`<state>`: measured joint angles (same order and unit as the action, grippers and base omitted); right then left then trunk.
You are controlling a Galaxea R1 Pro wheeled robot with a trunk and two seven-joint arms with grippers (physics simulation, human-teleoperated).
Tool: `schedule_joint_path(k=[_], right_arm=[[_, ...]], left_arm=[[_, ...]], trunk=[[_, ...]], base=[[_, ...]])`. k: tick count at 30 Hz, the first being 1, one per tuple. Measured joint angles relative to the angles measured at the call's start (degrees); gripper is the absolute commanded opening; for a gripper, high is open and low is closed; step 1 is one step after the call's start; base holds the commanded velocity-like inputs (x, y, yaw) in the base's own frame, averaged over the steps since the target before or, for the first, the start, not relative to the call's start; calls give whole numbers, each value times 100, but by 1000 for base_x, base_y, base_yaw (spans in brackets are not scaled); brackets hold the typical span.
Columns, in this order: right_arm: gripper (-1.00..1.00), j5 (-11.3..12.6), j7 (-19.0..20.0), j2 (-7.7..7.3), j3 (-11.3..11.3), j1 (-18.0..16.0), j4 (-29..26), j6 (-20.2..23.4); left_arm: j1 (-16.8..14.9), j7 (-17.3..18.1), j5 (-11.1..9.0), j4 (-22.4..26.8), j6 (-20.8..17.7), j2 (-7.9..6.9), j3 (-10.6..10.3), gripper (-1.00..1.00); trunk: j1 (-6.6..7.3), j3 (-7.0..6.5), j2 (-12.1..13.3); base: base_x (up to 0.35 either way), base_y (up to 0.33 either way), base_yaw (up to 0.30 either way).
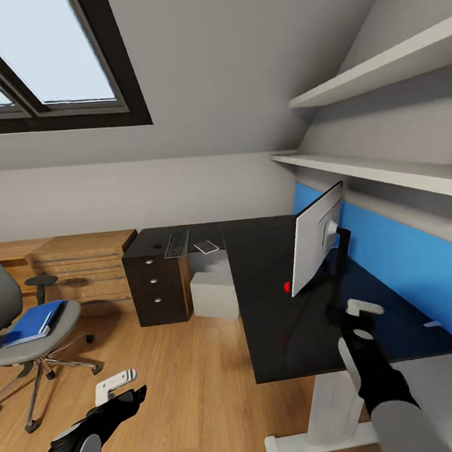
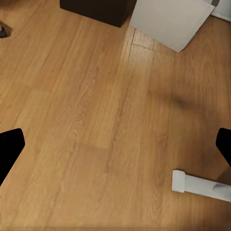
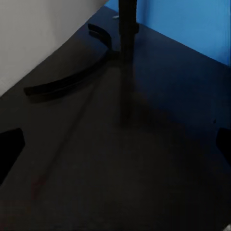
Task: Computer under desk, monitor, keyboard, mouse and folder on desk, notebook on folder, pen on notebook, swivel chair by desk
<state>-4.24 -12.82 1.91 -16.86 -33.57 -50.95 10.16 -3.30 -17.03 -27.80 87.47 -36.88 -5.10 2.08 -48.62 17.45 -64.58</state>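
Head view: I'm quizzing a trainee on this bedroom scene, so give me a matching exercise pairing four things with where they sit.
Things:
1. folder
2. computer
3. keyboard
4. monitor

Places:
A. on the floor under the desk
B. standing on the desk's near wing, by the blue wall panel
C. on the swivel chair seat
D. flat on the desk's far wing, above the drawer unit

Pairs: 1-C, 2-A, 3-D, 4-B

both arms are glossy black with pale grey forearm shells, each end effector point(image 1: 121, 388) pairing a white bracket-like part with two black fingers.
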Motion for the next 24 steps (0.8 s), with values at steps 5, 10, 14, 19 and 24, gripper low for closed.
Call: schedule_joint_path(k=[5, 10, 14, 19, 24], right_arm=[[100, 10, -8, 343, 10, 777, -1818, 878], [100, 26, -325, 636, 526, 1179, -2779, 1261], [100, 117, -1119, 706, 1483, 1192, -2818, 1164], [100, 126, -1501, 703, 2107, 1184, -2717, 544], [100, 66, -1715, 676, 2447, 1208, -2343, -236]], left_arm=[[0, 2, 2, -1, 3, 1, -2, 100], [0, 1, 13, -1, 7, 2, -15, 100], [0, 13, 15, -1, 7, 2, -20, 100], [0, 23, 10, -1, 7, 3, -22, 100], [0, 12, 3, -25, 9, 4, -28, 100]], trunk=[[0, 0, 0], [0, 0, 0], [0, 0, 0], [2, 0, 0], [3, 0, 0]], base=[[0, 0, 0], [0, 0, 0], [2, 0, 0], [121, 48, 0], [276, 142, 0]])
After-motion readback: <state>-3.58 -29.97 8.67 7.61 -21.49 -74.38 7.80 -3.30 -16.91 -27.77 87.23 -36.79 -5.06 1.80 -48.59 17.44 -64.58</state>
